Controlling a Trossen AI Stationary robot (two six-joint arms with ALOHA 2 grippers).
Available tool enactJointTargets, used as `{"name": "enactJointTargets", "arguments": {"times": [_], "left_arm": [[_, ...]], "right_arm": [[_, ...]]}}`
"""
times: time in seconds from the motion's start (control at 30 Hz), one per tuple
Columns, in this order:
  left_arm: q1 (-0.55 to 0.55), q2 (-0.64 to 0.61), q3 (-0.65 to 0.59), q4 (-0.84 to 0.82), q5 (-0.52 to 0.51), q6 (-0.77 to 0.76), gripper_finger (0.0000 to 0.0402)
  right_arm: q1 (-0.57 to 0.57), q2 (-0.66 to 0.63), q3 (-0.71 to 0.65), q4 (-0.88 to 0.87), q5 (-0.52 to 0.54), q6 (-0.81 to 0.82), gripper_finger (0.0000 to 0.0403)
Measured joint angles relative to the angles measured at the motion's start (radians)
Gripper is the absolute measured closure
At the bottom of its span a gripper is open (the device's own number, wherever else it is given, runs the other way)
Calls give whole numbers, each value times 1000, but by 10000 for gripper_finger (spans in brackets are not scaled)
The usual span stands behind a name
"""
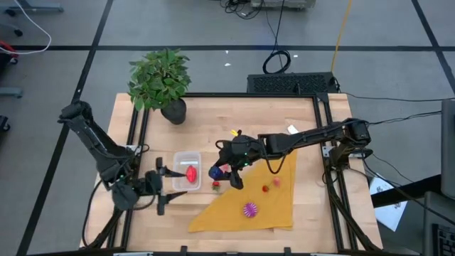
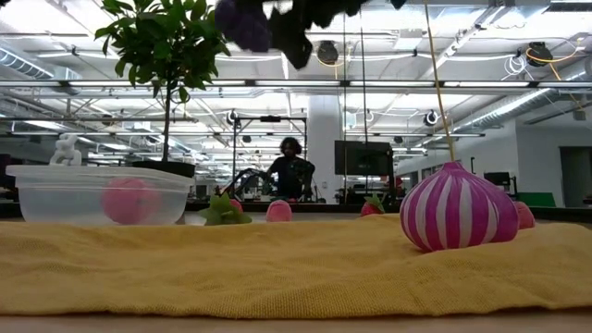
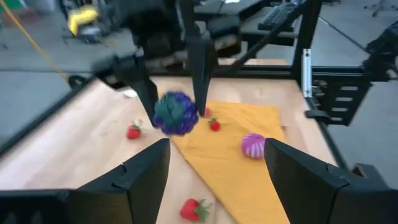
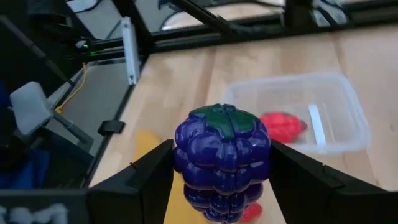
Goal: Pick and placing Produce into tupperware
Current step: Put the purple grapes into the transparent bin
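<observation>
Right arm: yours reaches in from the right edge across the table toward its middle, wrist tipped down. Right gripper (image 1: 226, 173): held above the surface, both fingers (image 4: 146, 180) clamped on a purple grape cluster (image 4: 222, 160). Left arm: reaching in from the left edge toward the clear container. Left gripper (image 1: 162, 190): raised, jaws spread, nothing between them.

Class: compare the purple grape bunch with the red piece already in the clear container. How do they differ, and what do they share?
The purple grape bunch is blue-purple with a green top; the red piece is plain red. The grapes are held clear of the table in the right end effector; the red piece lies inside the clear container. The grapes look bulkier. Both are small toy produce.
</observation>
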Motion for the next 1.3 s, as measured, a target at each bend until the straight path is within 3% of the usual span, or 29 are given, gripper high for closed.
{"name": "enactJointTargets", "arguments": {"times": [0.17, 0.43, 1.0, 1.3], "left_arm": [[71, 30, 0, -2, 87, -80, 135], [120, 81, 0, 22, 89, -127, 135], [225, 194, 0, 278, 207, 66, 135], [262, 196, 0, 285, 253, 71, 135]], "right_arm": [[34, 0, 42, 0, 0, -55, 180], [72, 0, 61, 51, 0, -94, 180], [101, 0, 61, 105, 1, -124, 180], [101, 0, 61, 108, 3, -138, 180]]}}
